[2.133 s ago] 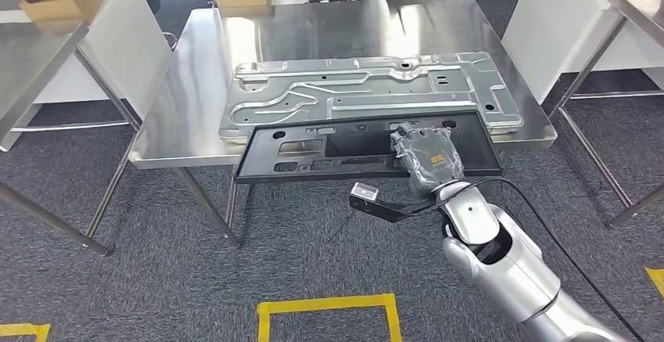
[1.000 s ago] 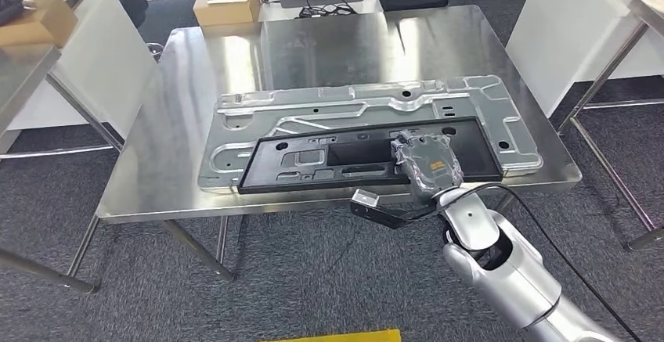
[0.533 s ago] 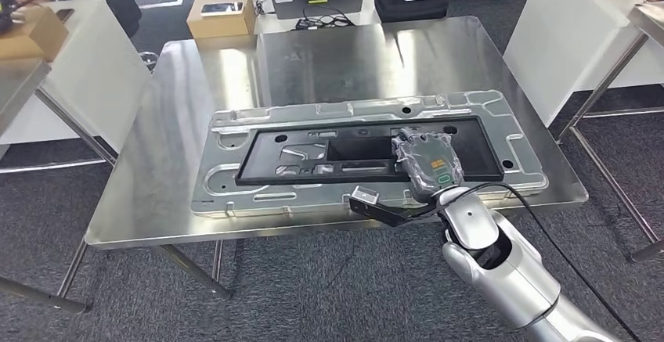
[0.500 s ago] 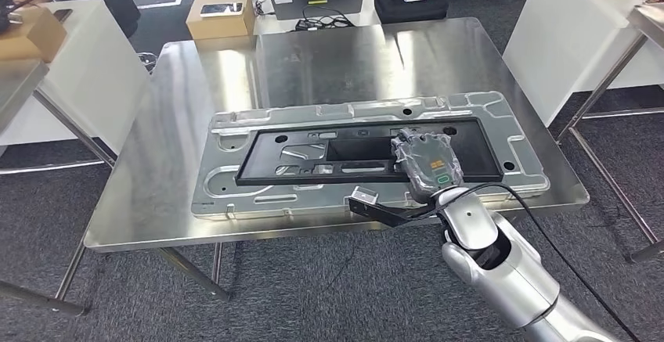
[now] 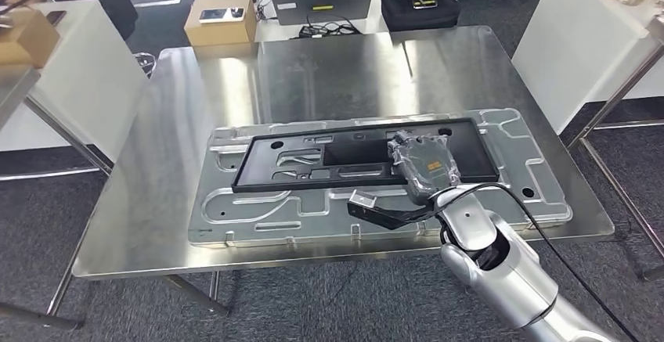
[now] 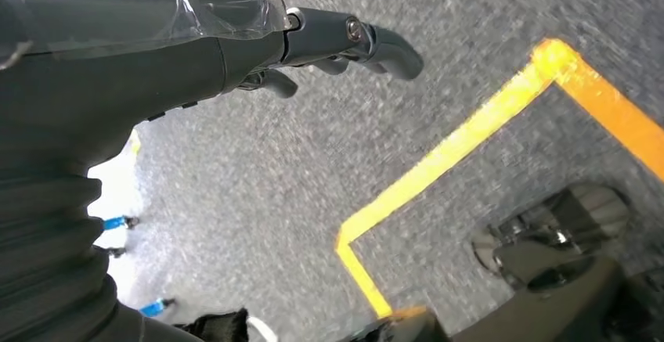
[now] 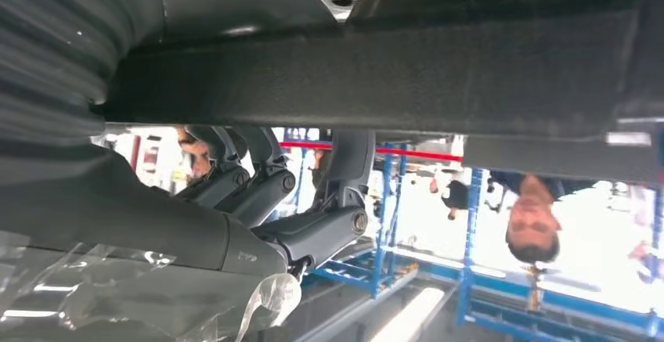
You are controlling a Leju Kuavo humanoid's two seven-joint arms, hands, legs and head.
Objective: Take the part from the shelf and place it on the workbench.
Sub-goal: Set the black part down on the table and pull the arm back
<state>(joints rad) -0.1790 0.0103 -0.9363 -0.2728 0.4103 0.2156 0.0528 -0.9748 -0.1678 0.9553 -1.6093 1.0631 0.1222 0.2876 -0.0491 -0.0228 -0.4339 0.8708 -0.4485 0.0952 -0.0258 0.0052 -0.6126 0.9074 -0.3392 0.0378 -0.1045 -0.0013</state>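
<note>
My right robot hand (image 5: 424,166) grips long black plastic frame part (image 5: 352,162), fingers hooked down into its middle opening. Part hangs over big silver metal plate (image 5: 266,209) on shiny steel desk (image 5: 337,68). Left robot hand (image 6: 235,41) holds nothing, fingers loosely bent. Carry step near end, I think. Next: lower part flat, let go.

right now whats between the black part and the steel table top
In the head view, the big silver stamped metal panel sits between them: the black part, held by the right robot hand, is over that panel, which lies flat on the steel table.
</note>
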